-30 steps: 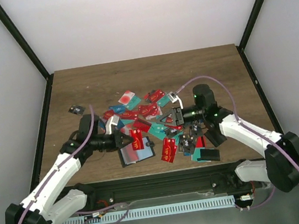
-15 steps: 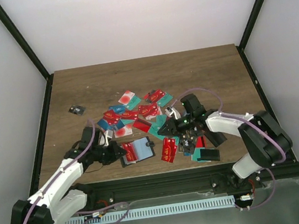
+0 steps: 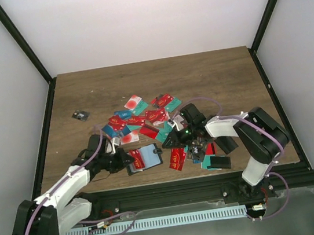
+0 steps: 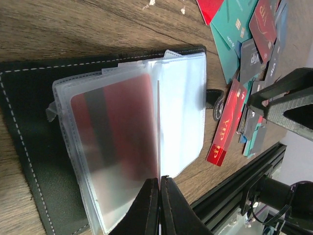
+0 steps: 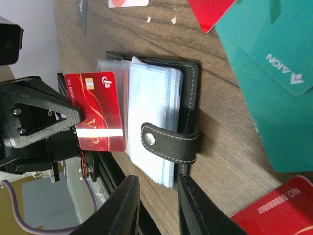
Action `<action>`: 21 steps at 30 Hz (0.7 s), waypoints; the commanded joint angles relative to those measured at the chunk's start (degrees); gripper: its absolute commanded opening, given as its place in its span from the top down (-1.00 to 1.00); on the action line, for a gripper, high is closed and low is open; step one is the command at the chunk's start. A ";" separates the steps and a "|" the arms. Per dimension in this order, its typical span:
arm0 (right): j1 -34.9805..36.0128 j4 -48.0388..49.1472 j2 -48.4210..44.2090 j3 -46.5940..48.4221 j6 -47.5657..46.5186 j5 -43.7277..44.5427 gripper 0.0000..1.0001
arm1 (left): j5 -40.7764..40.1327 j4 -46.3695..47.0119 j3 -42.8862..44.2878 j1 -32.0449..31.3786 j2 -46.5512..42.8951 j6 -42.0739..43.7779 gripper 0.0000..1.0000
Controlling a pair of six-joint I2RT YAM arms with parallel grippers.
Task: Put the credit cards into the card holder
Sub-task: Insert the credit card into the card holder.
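Red credit card [image 4: 120,137] inside card holder [image 4: 29,161]

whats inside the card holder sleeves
A red card shows through the sleeve by the red card the left fingers pinch. The sleeves stacked behind it are clear and look empty.

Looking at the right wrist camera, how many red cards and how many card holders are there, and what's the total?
Red cards: 3, one at the holder's sleeves, one at the top edge, one at bottom right.
Card holder: 1, lying open.
Total: 4
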 commanded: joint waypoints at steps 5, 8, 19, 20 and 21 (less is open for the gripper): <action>0.74 -0.22 3.79 2.92 -1.28 1.28 0.55 | 2.48 6.33 -0.84 0.28 2.79 -0.34 0.92; 0.76 -0.30 5.14 3.04 -1.59 1.15 0.56 | 2.75 7.41 -1.08 0.26 4.07 -0.15 0.92; 1.39 0.56 8.01 3.32 -1.96 0.18 0.58 | 4.76 11.86 -2.83 0.21 6.03 -1.43 0.92; 1.42 0.69 8.15 3.31 -1.87 0.07 0.58 | 4.77 12.18 -2.86 0.24 6.15 -1.55 0.92; 1.45 0.79 8.30 3.37 -1.87 -0.08 0.58 | 4.86 12.46 -2.86 0.28 6.25 -1.78 0.92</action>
